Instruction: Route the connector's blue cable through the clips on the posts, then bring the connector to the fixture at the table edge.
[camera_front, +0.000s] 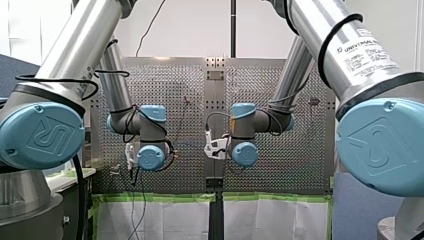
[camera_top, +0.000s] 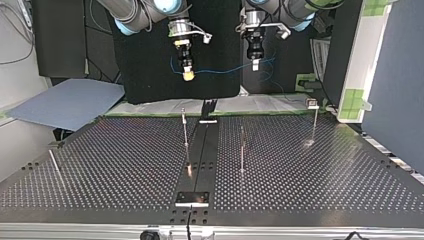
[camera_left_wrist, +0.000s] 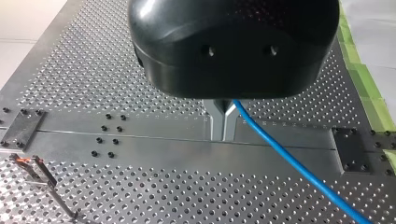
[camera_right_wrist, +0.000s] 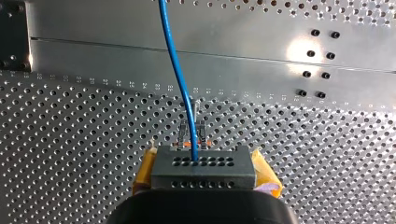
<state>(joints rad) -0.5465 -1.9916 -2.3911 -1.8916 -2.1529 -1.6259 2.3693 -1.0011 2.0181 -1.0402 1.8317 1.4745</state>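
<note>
In the right wrist view a grey connector (camera_right_wrist: 203, 167) with rows of holes sits between yellow pads (camera_right_wrist: 145, 171), and my right gripper (camera_right_wrist: 205, 182) is shut on it. The blue cable (camera_right_wrist: 180, 70) runs out of the connector's face, past a clip on a post (camera_right_wrist: 192, 133) above it in the view. In the left wrist view the metal fingers of my left gripper (camera_left_wrist: 223, 130) are shut on the blue cable (camera_left_wrist: 289, 161). In the top view both grippers hang high behind the table, my right gripper (camera_top: 187, 74) at the left and my left gripper (camera_top: 255, 64) at the right, with the cable (camera_top: 225, 70) sagging between them.
Thin posts stand on the perforated table: one left of the centre rail (camera_top: 184, 127), one right of it (camera_top: 242, 150), one at the far right (camera_top: 315, 122). A plate fixture (camera_top: 192, 199) sits at the near edge. A short post stands at the left.
</note>
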